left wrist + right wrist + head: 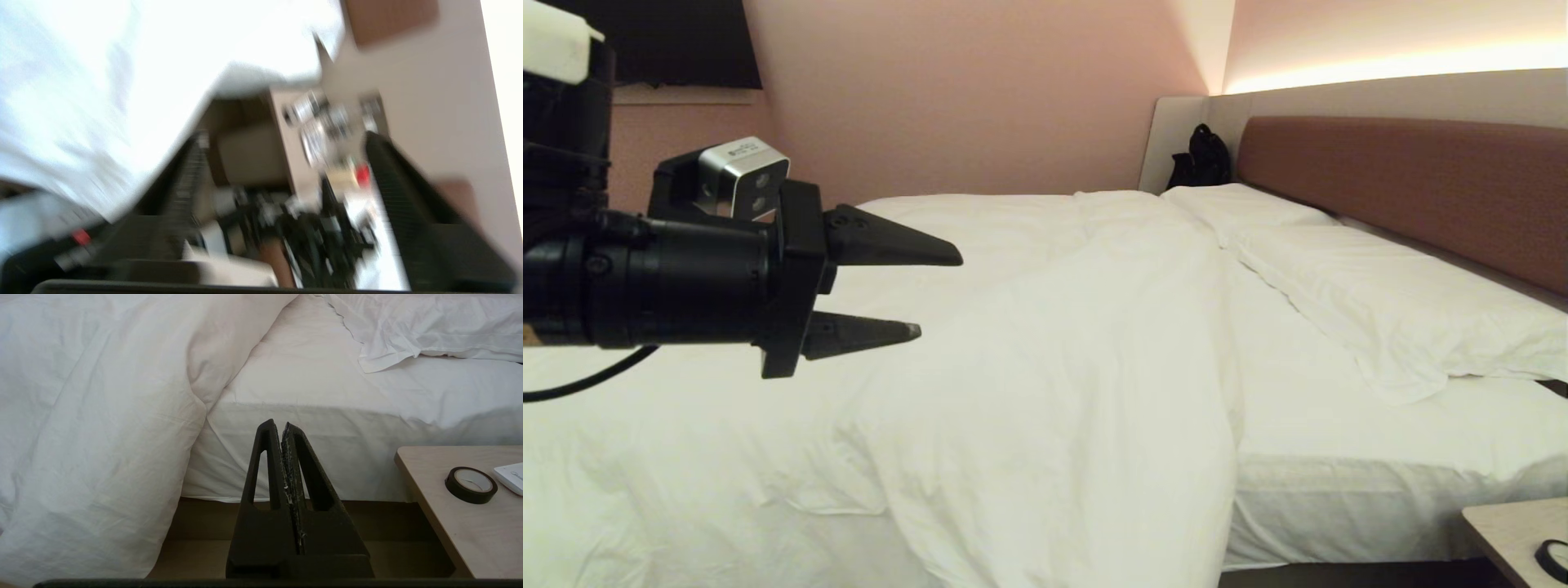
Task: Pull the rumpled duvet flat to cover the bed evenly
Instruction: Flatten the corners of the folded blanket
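The white duvet (1045,351) lies rumpled over the left and middle of the bed (1339,523). Its right edge hangs down the near side and leaves the sheet by the pillows bare. My left gripper (939,296) hovers above the duvet's left part, pointing right, open with nothing between its fingers. The left wrist view is blurred: the left gripper (286,139) has its fingers apart, with the duvet (102,81) off to one side. My right gripper (282,426) is shut and empty, low in front of the mattress side, just right of the hanging duvet (102,416).
Two flat white pillows (1380,286) lie against the reddish-brown headboard (1421,180). A black bag (1201,159) sits at the far corner. A wooden nightstand (457,539) with a roll of tape (470,484) stands close to the right of the right gripper.
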Tool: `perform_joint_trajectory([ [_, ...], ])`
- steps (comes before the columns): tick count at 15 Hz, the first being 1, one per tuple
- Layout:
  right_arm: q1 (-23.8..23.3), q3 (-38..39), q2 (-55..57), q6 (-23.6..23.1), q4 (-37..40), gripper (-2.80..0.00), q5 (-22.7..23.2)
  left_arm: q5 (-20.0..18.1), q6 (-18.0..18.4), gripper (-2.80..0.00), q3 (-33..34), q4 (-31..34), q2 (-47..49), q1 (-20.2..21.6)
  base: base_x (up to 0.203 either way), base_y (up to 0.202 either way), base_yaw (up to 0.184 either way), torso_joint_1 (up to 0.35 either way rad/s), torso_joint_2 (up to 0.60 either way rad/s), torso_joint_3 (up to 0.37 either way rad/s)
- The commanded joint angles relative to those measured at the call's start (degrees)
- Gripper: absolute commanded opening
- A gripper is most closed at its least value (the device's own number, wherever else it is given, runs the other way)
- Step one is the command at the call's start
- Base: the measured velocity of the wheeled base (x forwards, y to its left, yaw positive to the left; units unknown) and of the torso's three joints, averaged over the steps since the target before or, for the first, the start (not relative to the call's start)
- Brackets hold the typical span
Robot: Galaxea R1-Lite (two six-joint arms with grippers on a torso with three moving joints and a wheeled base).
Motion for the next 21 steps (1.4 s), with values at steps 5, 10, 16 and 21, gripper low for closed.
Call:
perform_joint_trajectory([
  [5, 0.0, 0.0, 0.0, 0.0, 0.0, -2.8, 0.0, 0.4, 5.5, -2.8, -3.8, -3.2, 15.3, 12.9, 0.0, 0.0, 0.0, 0.0, 0.0, 0.0],
  [10, 0.0, 0.0, 0.0, 0.0, 0.0, -2.8, 0.0, 7.1, 10.3, -2.8, -4.9, -2.4, 26.0, 17.9, 0.0, 0.0, 0.0, 0.0, 0.0, 0.0],
  [16, 0.0, 0.0, 0.0, 0.0, 0.0, -2.8, 0.0, 10.4, 12.0, -2.8, -4.6, 3.8, 32.0, 21.9, 0.0, 0.0, 0.0, 0.0, 0.0, 0.0],
  [21, 0.0, 0.0, 0.0, 0.0, 0.0, -2.8, 0.0, 11.5, 12.2, -2.8, -4.2, 9.7, 33.9, 22.2, 0.0, 0.0, 0.0, 0.0, 0.0, 0.0],
])
